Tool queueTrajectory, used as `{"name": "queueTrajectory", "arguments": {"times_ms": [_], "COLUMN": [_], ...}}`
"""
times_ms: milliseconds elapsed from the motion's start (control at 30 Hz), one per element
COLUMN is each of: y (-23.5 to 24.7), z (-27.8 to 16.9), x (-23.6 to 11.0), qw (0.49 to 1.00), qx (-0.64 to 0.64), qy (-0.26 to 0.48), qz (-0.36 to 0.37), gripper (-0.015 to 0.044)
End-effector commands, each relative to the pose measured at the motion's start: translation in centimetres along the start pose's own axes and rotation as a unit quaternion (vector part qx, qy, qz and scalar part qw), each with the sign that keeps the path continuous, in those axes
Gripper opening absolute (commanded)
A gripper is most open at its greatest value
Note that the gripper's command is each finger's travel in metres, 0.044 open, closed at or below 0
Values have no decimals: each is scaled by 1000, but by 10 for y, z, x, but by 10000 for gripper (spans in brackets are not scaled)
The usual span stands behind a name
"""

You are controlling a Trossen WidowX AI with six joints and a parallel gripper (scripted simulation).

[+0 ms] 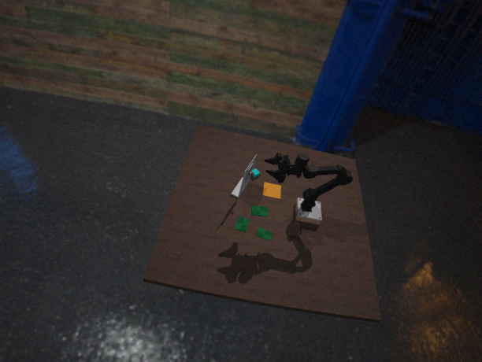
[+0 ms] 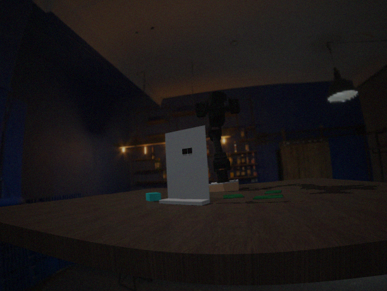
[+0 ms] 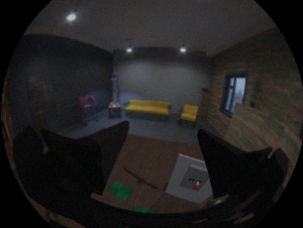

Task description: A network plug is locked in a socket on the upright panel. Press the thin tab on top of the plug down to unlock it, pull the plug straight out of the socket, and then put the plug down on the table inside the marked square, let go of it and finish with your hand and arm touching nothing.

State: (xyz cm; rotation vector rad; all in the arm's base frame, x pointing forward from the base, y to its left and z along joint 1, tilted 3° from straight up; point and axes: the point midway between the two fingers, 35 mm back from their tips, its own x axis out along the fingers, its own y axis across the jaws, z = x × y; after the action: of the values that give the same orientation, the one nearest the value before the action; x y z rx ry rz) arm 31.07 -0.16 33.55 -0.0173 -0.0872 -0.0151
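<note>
Three views reach me, and I read the top one from left to right. Farthest left on the table (image 1: 189,252) stands the upright panel (image 1: 245,178), grey-white and seen edge-on, leaning a little in this perspective. Beside its foot lies the plug (image 1: 255,172), a small cyan block on the table surface. Just right of it and lower lies the marked square (image 1: 272,190), orange and flat on the wood, with nothing on it. Below that, three green tiles (image 1: 259,211) are scattered. Further right, my gripper (image 1: 272,167) is high above the table, well away from the plug; its fingers (image 1: 272,160) stand almost fully spread and hold nothing. The arm bends back to its base (image 1: 309,212) at the right.

From the wrist, both dark fingers frame the panel (image 3: 190,178), which sits right of centre with a red spot on it.
</note>
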Motion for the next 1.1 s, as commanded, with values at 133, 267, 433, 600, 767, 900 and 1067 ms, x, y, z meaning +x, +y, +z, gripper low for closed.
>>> {"name": "queueTrajectory", "arguments": {"times_ms": [133,267,433,600,767,900,1067], "y": [-4,-8,-13,-17,-21,-25,-31], "z": [-17,-36,-61,-86,-109,-127,-147], "x": [9,15,19,18,12,4,-10], "qw": [998,990,972,946,911,877,829], "qx": [-60,-128,-212,-294,-372,-432,-502], "qy": [2,10,25,47,76,102,140], "qz": [-28,-59,-96,-130,-161,-182,-204], "gripper": [269,164,156,156,156,156,156]}}
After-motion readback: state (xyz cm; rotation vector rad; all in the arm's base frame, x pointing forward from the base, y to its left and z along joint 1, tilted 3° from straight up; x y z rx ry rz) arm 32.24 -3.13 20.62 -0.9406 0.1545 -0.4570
